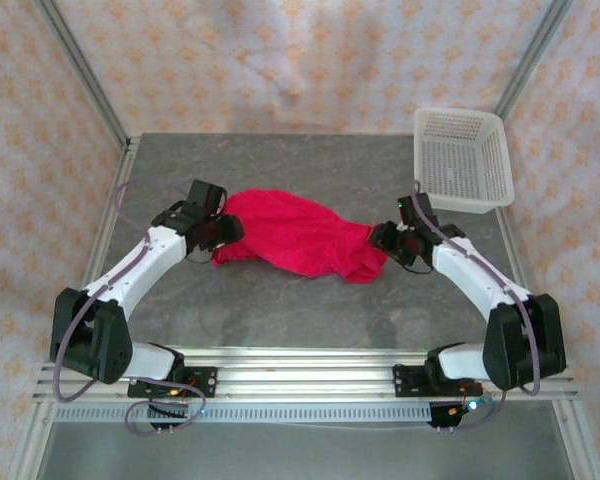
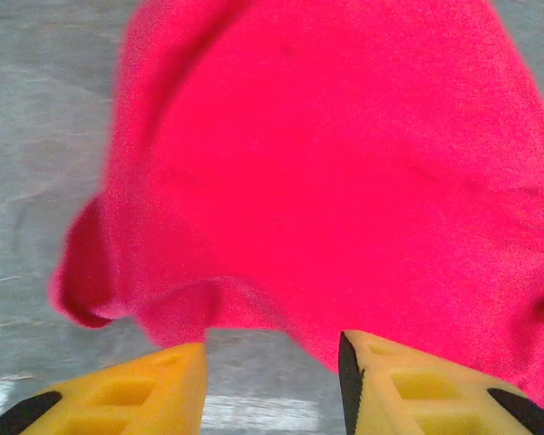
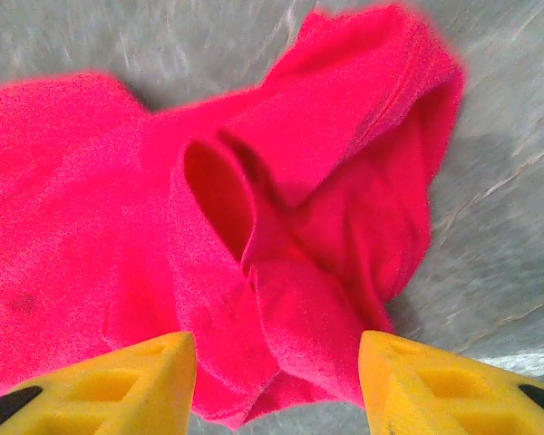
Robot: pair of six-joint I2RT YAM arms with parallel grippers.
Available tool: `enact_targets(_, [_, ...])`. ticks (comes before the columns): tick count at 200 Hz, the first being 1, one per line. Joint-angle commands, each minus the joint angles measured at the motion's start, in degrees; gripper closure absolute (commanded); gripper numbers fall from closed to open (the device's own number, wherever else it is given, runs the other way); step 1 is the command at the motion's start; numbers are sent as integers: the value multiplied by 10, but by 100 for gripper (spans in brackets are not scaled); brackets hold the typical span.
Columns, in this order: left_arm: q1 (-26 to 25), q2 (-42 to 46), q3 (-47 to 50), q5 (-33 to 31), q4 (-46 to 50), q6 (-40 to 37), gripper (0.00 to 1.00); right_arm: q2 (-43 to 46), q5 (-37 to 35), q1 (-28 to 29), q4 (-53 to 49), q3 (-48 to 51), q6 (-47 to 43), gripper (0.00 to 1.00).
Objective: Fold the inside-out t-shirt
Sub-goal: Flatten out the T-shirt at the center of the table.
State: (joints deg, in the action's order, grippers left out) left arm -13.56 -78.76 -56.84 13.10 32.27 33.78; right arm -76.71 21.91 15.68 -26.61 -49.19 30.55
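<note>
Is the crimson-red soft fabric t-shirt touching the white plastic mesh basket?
Apart. The top external view shows bare grey table between the crimson-red fabric t-shirt and the white plastic mesh basket.

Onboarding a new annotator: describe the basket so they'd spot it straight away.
On the grey table, look to the far right corner. The basket sits there: white plastic mesh, rectangular, unlike the crumpled red t-shirt mid-table.
</note>
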Motion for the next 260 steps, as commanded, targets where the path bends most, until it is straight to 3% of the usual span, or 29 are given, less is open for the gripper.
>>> enact_targets(1, [28,0,34,1,-2,-22,57,-35,-16,19,-13,5,-9,49])
enact_targets(52, [89,3,102,15,-36,-13,66,-57,-38,26,-20,3,-17,49])
enact_targets(130, [93,-68,114,25,-108,-1,68,-72,-25,28,-20,-9,-15,49])
enact_targets(175, [94,-96,101,2,-111,-2,81,-85,-19,30,-23,-21,-17,49])
enact_targets(194, [95,-83,96,-12,-100,-5,92,-94,-20,31,-19,-21,-18,49])
enact_targets(200, [95,-80,93,-16,-96,-7,100,-97,-19,31,-16,-20,-17,49])
enact_targets(206, [95,-78,89,-21,-89,-8,100,-102,-18,30,-13,-20,-17,50])
enact_targets(231, [95,-57,68,-28,-61,-13,100,-117,-18,31,-4,-26,-14,62])
enact_targets(260, [98,-10,20,-43,-9,-25,100,-112,-29,31,-30,-64,-18,94])
